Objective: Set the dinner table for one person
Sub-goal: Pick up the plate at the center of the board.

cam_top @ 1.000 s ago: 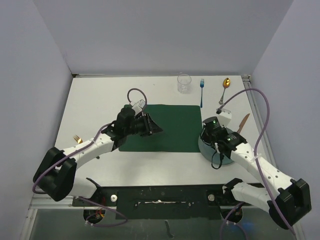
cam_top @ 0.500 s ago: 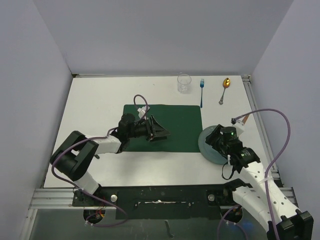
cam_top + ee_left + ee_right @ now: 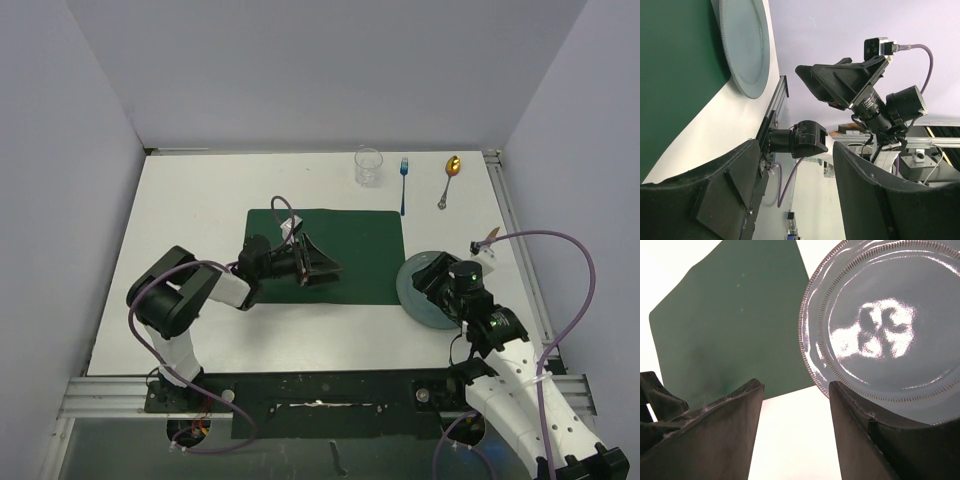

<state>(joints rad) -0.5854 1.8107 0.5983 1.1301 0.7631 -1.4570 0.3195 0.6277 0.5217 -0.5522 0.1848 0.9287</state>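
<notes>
The white dinner table (image 3: 200, 200) carries a dark green placemat (image 3: 350, 235) at its middle. A grey-blue plate (image 3: 415, 298) lies at the mat's right edge, its rim just over the mat. My left gripper (image 3: 330, 268) hovers low over the mat's left half, open and empty, pointing right. In the left wrist view the left gripper (image 3: 795, 190) faces the plate (image 3: 742, 45) and the other arm. My right gripper (image 3: 428, 283) is open above the plate. In the right wrist view the right gripper (image 3: 795, 387) holds nothing, with plate (image 3: 880, 330) and placemat (image 3: 730, 325) beyond.
Along the far edge stand a clear glass (image 3: 368, 166), a blue fork (image 3: 404, 185) and a gold spoon (image 3: 449, 180). A brown-handled utensil (image 3: 490, 238) peeks out at the right. A metal rail (image 3: 515, 250) borders the table's right side.
Both grippers have opened. The right arm drew back toward the near edge, leaving the plate lying beside the mat. The left arm folded its elbow in and its gripper slid slightly right.
</notes>
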